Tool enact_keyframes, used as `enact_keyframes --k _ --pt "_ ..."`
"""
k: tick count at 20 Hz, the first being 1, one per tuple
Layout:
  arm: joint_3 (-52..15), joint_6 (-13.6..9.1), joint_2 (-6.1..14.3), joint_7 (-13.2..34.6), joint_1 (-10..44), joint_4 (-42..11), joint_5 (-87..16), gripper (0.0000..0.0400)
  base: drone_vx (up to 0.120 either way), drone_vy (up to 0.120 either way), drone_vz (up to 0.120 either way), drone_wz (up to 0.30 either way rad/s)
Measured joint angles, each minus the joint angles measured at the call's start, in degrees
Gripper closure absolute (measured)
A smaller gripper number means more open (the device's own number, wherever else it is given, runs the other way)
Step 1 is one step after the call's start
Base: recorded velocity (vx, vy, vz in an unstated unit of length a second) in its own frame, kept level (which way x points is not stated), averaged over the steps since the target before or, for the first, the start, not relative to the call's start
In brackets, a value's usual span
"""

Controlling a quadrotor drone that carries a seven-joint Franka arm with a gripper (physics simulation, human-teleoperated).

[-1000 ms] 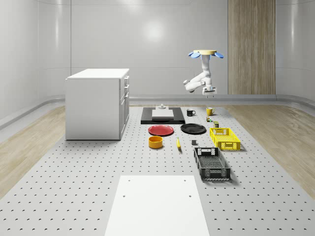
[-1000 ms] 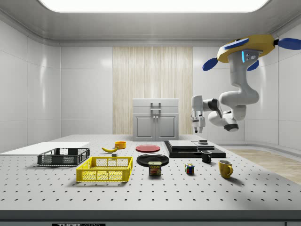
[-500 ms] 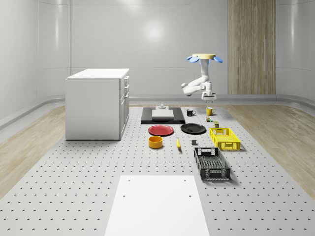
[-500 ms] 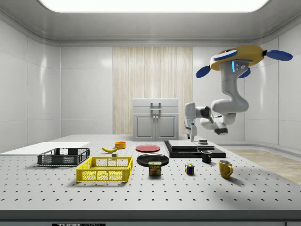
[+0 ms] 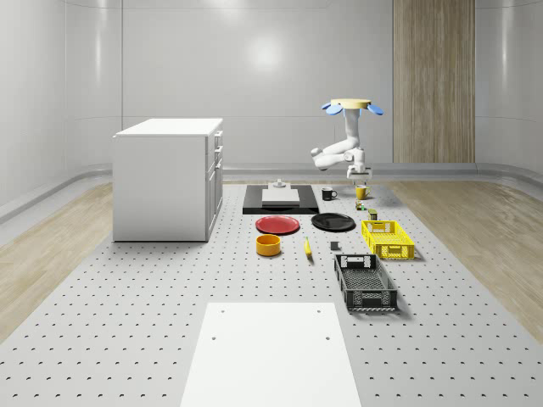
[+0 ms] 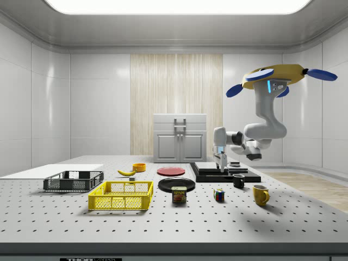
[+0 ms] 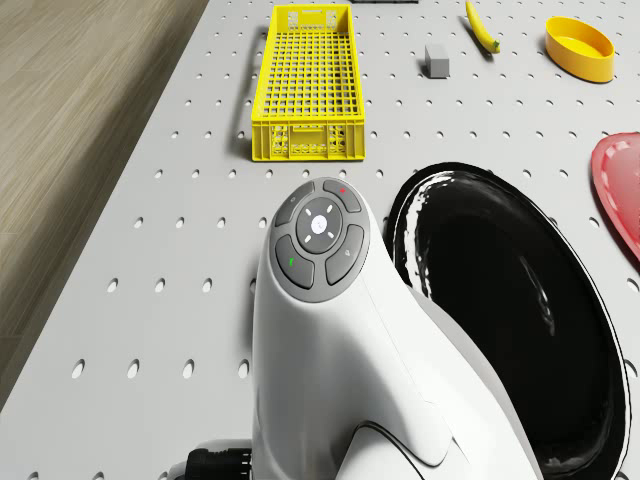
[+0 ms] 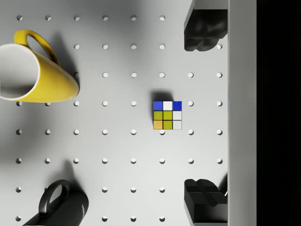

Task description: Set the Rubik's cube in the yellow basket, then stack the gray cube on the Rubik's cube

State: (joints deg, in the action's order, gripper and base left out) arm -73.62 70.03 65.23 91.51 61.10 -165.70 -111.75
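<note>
Drone (image 6: 274,76) hovering over surface (image 5: 127,339), right side of side view. Tool (image 6: 222,161) spread wide, pointing down, nothing pinched. Rubik's cube (image 8: 167,115) on surface dead centre in wrist view, between fingertips (image 8: 202,35). Still step one, approach. Next: drop straight down, pinch cube, carry to yellow basket (image 6: 121,195).

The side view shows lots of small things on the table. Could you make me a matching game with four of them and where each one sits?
Things:
1. Rubik's cube
2. yellow mug
3. banana
4. Spam can

Places:
A. just beside the yellow basket, toward the side view's right
B. behind the yellow basket, beside the yellow bowl
C. nearest the side view's right edge
D. between the can and the yellow mug

Pairs: 1-D, 2-C, 3-B, 4-A
</note>
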Motion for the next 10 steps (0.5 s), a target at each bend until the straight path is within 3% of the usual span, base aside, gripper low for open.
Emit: enact_keyframes --k 10 --pt "-0.9 2.6 2.9 1.0 1.0 0.2 1.5 0.0 0.0 0.0 -0.12 0.0"
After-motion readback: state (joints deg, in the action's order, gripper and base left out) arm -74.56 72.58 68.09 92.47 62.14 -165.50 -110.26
